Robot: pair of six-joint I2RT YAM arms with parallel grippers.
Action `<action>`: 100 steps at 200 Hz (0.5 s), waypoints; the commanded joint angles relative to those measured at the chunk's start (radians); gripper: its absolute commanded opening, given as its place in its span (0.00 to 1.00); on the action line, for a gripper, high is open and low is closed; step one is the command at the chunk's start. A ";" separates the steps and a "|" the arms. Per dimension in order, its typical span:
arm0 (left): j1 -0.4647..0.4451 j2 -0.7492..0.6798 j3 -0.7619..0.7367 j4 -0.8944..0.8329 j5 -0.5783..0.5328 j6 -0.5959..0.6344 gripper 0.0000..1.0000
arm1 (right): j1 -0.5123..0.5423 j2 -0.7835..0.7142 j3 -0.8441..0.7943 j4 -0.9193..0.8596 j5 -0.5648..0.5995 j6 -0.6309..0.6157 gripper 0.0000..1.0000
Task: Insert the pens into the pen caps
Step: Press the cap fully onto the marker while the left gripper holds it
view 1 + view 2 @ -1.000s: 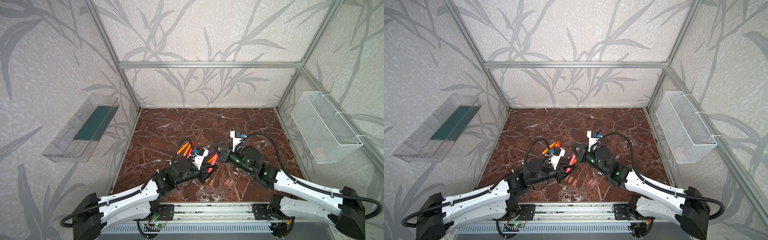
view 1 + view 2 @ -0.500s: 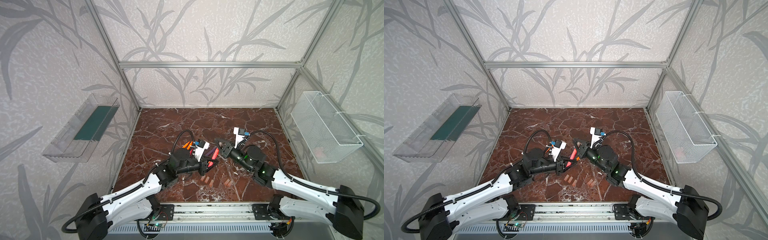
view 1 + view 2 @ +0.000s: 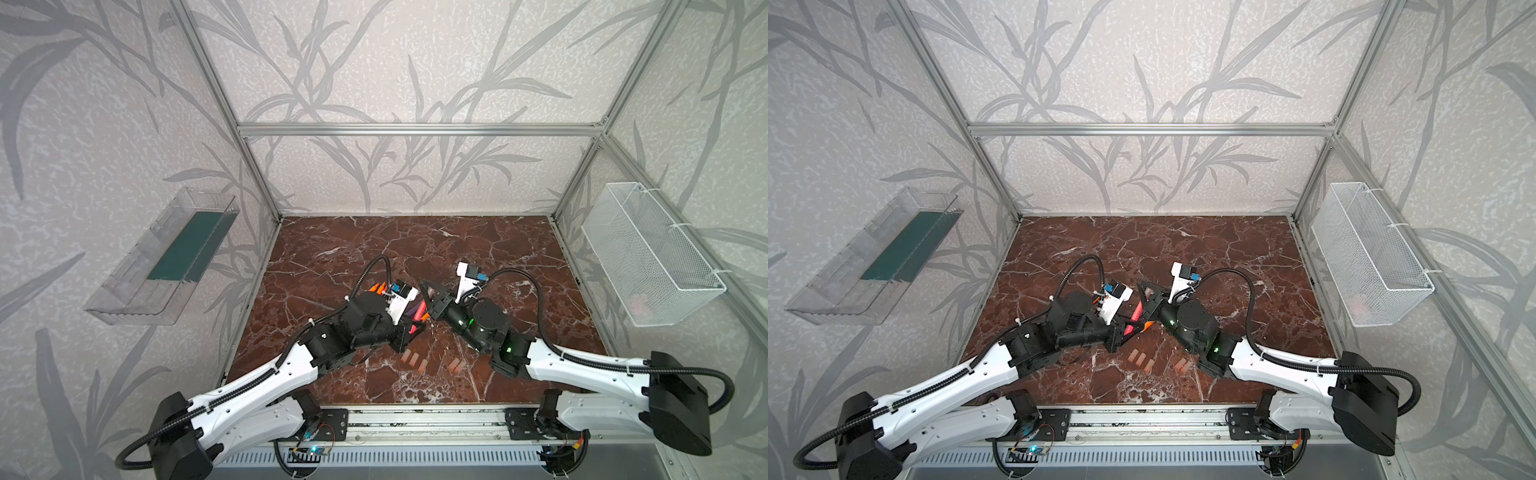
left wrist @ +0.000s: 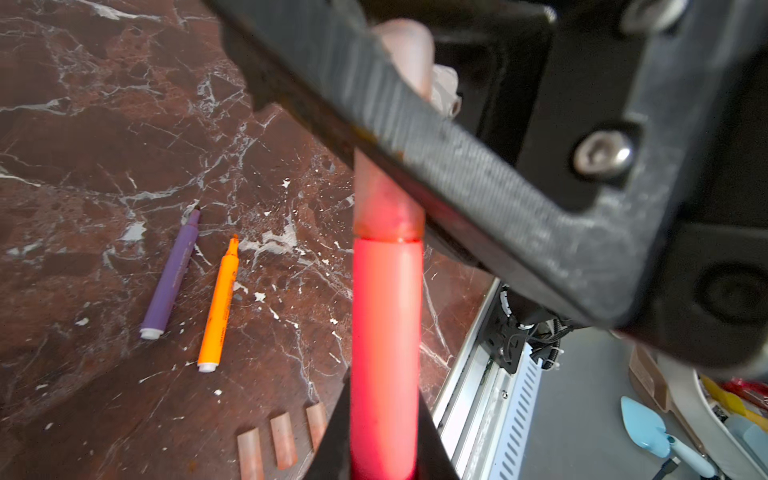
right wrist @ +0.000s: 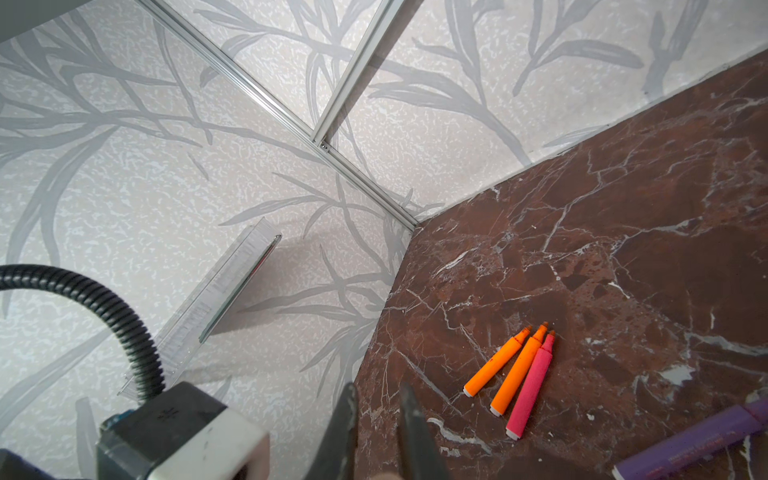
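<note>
Here everything turns on one line: the red-pink pen and the pen cap share the same long axis. We see the left jaws closed narrowly on the pen's barrel. The right jaws are pinched on the cap, with one black finger crossing in front of it. From the left jaws the cap lies straight ahead along the barrel. In the left wrist view the cap's rim meets the pen's shoulder with no gap showing, so we judge the cap is seated, or very nearly.

In a top view the pen hangs between the two arms over the middle of the tabletop. It slants from the left jaws toward the far edge. Both arms are equally close, each gripping one end of the same line. We reckon any last push has to run along that axis, because a sideways nudge could cock the cap.

Five loose caps lie near the edge by the arm bases, about mid-way along it. A purple pen and an orange pen rest uncapped on the tabletop under the arms. Two more orange pens and a pink pen lie side by side toward the left edge.
</note>
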 commanded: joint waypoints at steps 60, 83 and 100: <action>0.143 0.015 0.149 0.304 0.017 -0.080 0.00 | 0.121 0.030 -0.137 0.129 -0.356 -0.090 0.00; 0.163 0.007 0.144 0.326 0.077 -0.102 0.00 | 0.124 0.044 -0.143 0.180 -0.389 -0.113 0.00; 0.163 -0.005 0.143 0.312 0.049 -0.093 0.00 | 0.146 0.051 -0.134 0.179 -0.375 -0.120 0.00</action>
